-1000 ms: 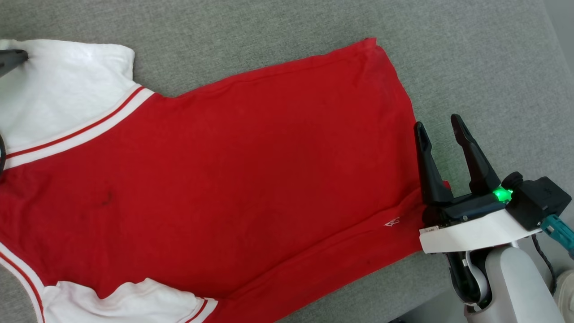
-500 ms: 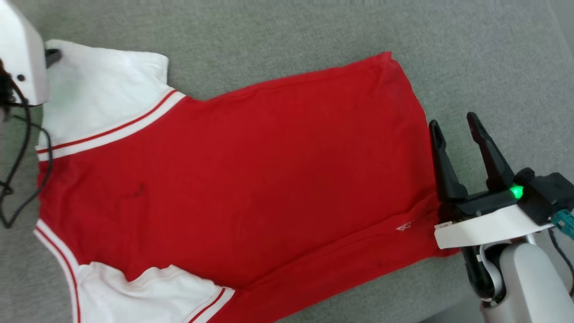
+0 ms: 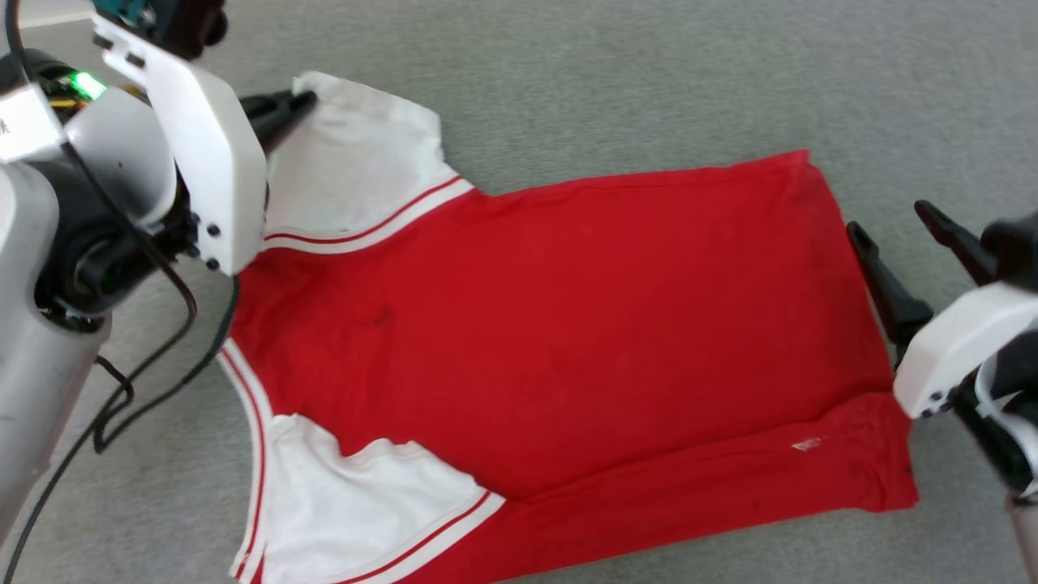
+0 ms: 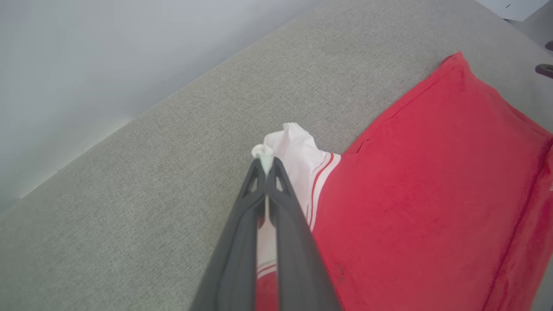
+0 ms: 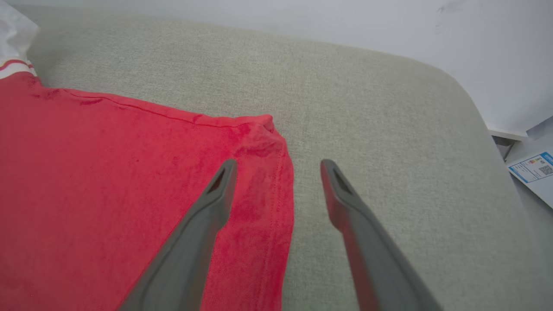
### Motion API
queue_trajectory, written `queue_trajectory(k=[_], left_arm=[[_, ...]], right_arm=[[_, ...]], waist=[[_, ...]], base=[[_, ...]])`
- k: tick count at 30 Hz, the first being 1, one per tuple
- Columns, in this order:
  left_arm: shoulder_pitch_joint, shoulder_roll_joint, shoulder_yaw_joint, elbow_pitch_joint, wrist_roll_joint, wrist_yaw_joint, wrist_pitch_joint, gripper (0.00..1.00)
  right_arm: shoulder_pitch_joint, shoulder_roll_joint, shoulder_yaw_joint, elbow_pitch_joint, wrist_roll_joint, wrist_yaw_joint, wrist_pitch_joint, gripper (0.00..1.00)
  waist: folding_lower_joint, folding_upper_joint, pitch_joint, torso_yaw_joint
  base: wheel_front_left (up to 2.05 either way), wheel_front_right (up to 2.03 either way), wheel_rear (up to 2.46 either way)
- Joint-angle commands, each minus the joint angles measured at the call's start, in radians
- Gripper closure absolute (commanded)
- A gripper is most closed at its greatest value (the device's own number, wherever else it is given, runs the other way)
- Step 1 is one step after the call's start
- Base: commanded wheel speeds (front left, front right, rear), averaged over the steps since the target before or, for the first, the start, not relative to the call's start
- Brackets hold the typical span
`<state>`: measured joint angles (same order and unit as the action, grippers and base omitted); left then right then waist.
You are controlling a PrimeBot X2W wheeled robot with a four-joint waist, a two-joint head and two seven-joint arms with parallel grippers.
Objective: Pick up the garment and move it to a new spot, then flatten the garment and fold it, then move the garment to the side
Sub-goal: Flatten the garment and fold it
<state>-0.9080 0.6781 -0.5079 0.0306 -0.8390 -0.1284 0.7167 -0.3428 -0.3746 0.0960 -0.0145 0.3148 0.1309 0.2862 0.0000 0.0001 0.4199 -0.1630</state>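
The garment (image 3: 568,324) is cut off by the head view's bottom edge.

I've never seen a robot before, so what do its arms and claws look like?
The left gripper and right gripper each have two long tapered dark fingers on a flat white wrist plate. The arms are pale grey rounded shells. A green light and loose black cables sit on the left arm.
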Motion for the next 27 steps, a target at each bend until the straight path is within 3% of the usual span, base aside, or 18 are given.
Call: queue_trajectory(k=[1,7,13,27], left_arm=[[0.018,0.011,-0.007,-0.03,-0.005,-0.002,-0.013,1.0],[0.063,0.038,-0.017,-0.166,-0.015,-0.002,-0.054,1.0],[0.087,0.038,-0.017,-0.251,-0.01,-0.001,-0.087,1.0],[0.113,0.004,-0.044,-0.367,0.026,0.013,-0.135,1.0]], right_arm=[[-0.039,-0.02,0.006,-0.005,0.017,0.0,0.071,0.0],[-0.174,-0.113,0.023,0.045,0.054,0.0,0.369,0.0],[-0.255,-0.156,0.05,0.132,0.038,0.0,0.528,0.0],[-0.31,-0.215,0.212,0.274,0.039,0.001,0.591,0.0]], waist=[[0.0,-0.0001,-0.008,0.038],[0.0,-0.0001,0.018,0.1],[0.0,-0.0001,0.047,0.15],[0.0,-0.0001,0.112,0.236]], base=[[0.0,0.0,0.0],[0.0,0.0,0.0],[0.0,0.0,0.0],[0.0,0.0,0.0]])
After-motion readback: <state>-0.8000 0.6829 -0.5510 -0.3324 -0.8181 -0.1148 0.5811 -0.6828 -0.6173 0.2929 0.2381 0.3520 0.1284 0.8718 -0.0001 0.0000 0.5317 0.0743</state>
